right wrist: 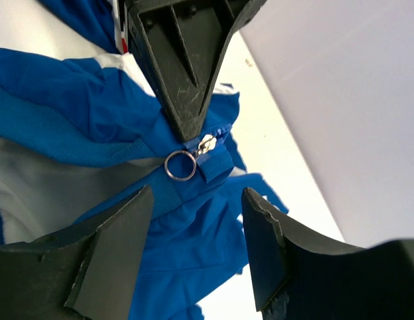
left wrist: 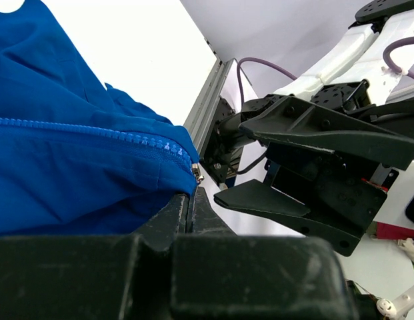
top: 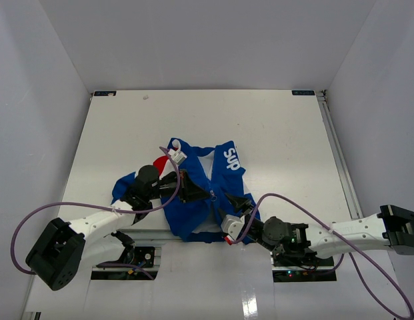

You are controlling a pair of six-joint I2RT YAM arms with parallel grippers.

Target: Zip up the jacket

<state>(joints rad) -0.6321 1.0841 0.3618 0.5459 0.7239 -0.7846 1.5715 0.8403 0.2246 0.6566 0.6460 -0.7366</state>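
Note:
The blue jacket [top: 193,217] lies crumpled at the table's middle, its white "Sup" lettering [top: 231,159] at the far right. My left gripper [top: 207,193] is shut on the jacket's front fabric right by the zipper [left wrist: 93,130] slider. In the right wrist view, the left fingers [right wrist: 187,87] pinch the fabric just above the zipper slider [right wrist: 207,143] and its metal ring pull [right wrist: 181,165]. My right gripper [right wrist: 193,227] stands open, one finger on each side just short of the ring, touching nothing. From the left wrist the right gripper [left wrist: 230,163] faces my left gripper [left wrist: 190,203] closely.
The white table [top: 127,133] has a metal rail [top: 337,153] along its right edge. Purple cables [top: 33,220] loop from both arms near the front. White walls enclose the table on three sides.

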